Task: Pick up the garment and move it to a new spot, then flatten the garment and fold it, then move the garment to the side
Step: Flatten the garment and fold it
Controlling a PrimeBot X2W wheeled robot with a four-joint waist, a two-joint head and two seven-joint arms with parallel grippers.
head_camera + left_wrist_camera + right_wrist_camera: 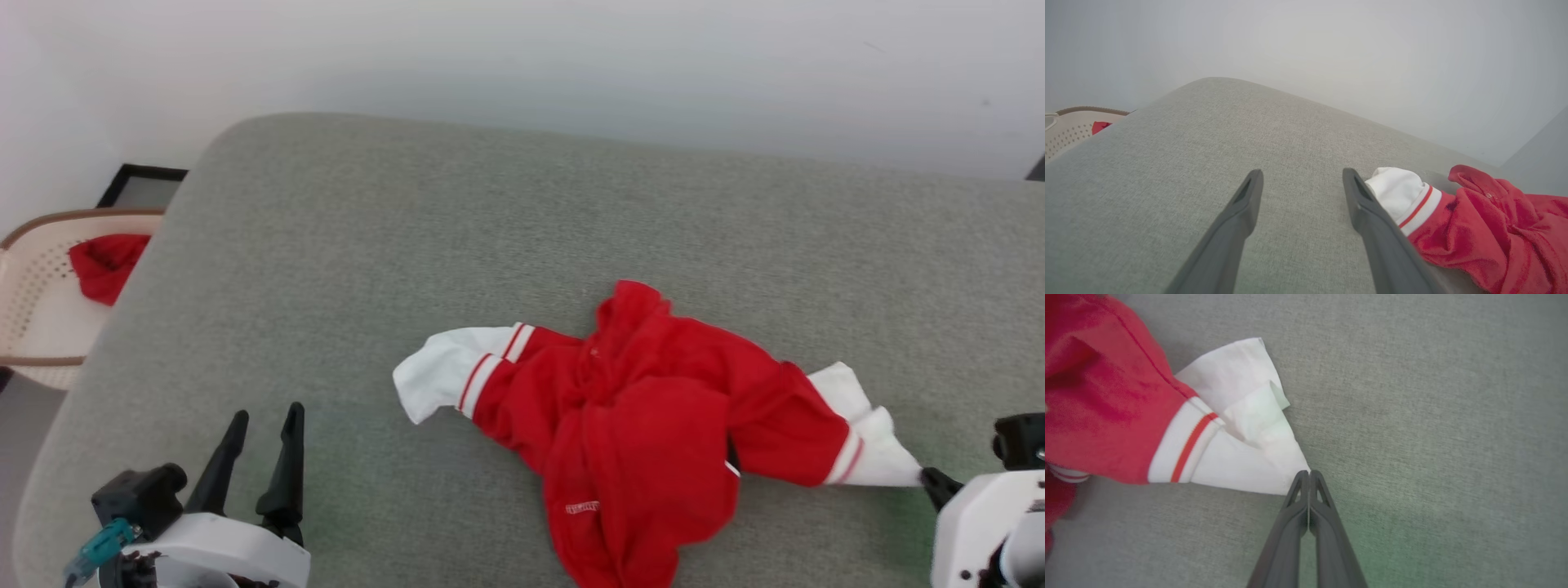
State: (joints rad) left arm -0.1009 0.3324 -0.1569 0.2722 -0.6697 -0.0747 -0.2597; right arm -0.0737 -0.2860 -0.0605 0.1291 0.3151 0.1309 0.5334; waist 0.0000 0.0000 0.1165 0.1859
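Jaws of the right gripper (1308, 473) were pressed fully together on the very tip of one white sleeve of the garment (653, 408), which was drawn out to a point toward 4 o'clock in the head view. Jaws of the left gripper (268, 412) stood wide apart with nothing between them, at 7 o'clock over the grey cushion (408, 245), near the other white sleeve but apart from it. The garment lay crumpled on the cushion, toward 5 o'clock from centre. At 9 o'clock a small red cloth (106, 263) sat in a pale basket (33, 278).
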